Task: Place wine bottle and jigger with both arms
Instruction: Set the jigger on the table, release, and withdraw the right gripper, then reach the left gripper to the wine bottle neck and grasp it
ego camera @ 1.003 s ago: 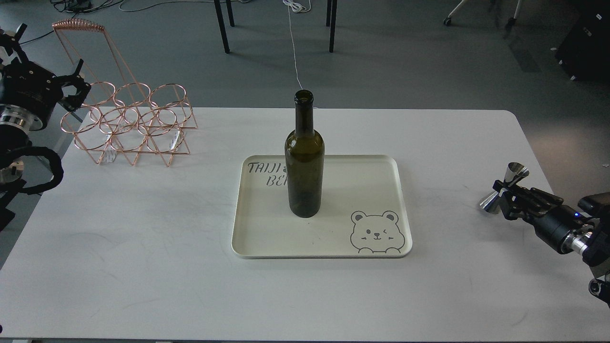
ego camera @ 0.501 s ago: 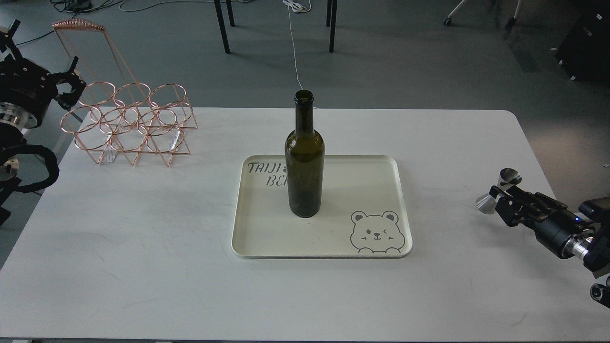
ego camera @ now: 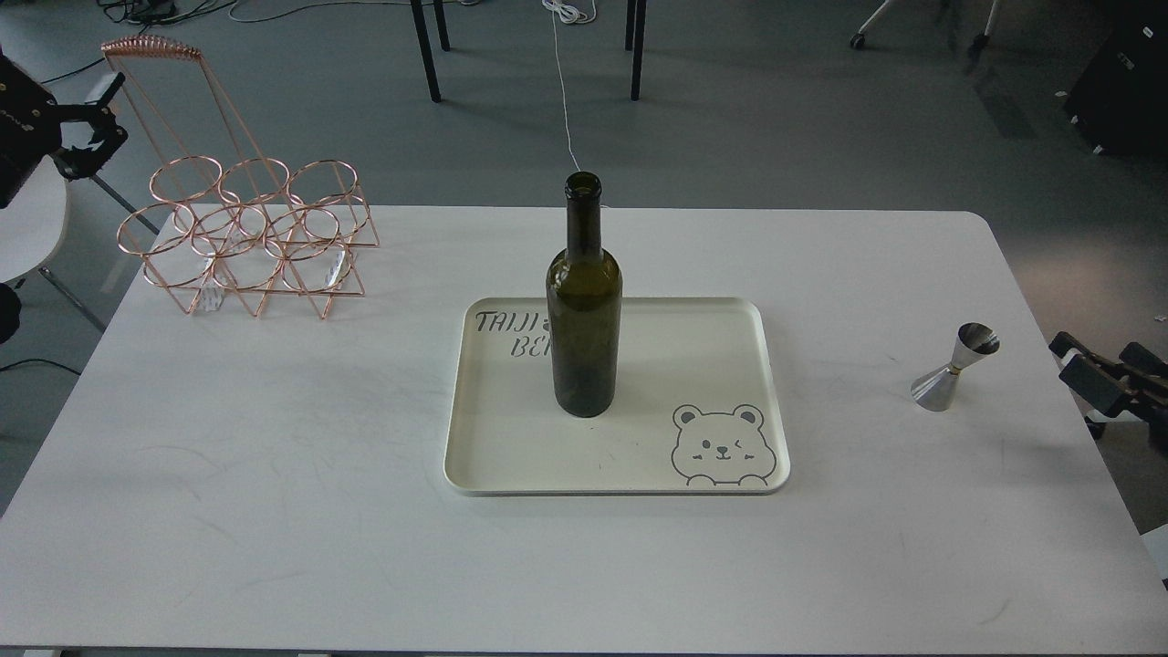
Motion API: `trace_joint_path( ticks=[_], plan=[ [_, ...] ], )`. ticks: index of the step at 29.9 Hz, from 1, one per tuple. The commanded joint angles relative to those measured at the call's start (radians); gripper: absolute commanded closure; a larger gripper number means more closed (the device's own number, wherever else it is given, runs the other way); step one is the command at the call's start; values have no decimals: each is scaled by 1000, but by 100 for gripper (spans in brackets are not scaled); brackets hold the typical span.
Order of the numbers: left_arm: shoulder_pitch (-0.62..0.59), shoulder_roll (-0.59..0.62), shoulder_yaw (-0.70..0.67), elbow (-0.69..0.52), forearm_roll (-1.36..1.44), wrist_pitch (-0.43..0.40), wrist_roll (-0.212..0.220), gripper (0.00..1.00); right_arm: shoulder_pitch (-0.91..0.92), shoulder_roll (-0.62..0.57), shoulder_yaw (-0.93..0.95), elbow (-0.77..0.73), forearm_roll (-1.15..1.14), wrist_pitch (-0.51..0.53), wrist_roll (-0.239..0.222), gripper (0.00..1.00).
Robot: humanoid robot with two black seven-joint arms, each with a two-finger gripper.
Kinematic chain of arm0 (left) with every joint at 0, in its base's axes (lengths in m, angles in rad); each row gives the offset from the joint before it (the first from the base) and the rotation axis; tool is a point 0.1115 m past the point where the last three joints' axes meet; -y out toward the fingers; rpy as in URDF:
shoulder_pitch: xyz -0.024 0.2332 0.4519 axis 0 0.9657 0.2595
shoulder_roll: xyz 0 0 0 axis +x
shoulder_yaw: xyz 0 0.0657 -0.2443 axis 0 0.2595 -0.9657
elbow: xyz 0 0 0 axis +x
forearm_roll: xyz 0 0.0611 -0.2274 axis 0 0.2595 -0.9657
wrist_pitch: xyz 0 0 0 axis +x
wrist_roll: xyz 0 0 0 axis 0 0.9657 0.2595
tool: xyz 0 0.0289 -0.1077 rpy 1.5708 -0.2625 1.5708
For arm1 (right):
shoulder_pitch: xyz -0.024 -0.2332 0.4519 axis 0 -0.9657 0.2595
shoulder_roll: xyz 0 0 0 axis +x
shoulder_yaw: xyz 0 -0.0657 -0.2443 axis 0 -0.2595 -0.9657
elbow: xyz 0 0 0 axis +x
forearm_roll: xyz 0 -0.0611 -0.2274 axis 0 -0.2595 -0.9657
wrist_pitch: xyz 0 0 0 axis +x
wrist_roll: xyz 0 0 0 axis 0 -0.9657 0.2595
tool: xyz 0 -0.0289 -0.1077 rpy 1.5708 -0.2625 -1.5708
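The wine bottle (ego camera: 584, 301) stands upright on the cream tray (ego camera: 693, 338) at the middle of the white tabletop (ego camera: 274, 474), on the tray's left half, covering part of the lettering printed there. A bear drawing sits in the tray's near right corner. The jigger (ego camera: 954, 366) stands upright on the bare tabletop near the right edge, well apart from the tray, and nothing touches it. The right pincer (ego camera: 1090, 360) is just off the right edge, beside the jigger but clear of it, its two fingers spread and holding nothing. The left pincer (ego camera: 87, 128) is beyond the far left corner, near the handle of the copper wire rack (ego camera: 246, 233); its fingers are spread too, holding nothing.
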Motion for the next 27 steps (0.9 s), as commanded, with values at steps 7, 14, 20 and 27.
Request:
trace_joint_path(
  ticks=[7, 14, 20, 27],
  plan=[
    [-94, 215, -10, -463, 470, 30, -4, 2, 229, 6, 2, -61, 296, 140, 0, 3],
    [-143, 182, -2, -675, 1051, 169, -1, 2, 372, 124, 48, -259, 466, 369, 0, 3],
    [-136, 39, 2, -720, 1546, 231, -5, 2, 397, 198, 168, -290, 718, 498, -21, 3],
    [-133, -122, 5, -723, 1848, 242, -8, 3, 397, 235, 232, -298, 836, 564, -32, 3]
  ],
)
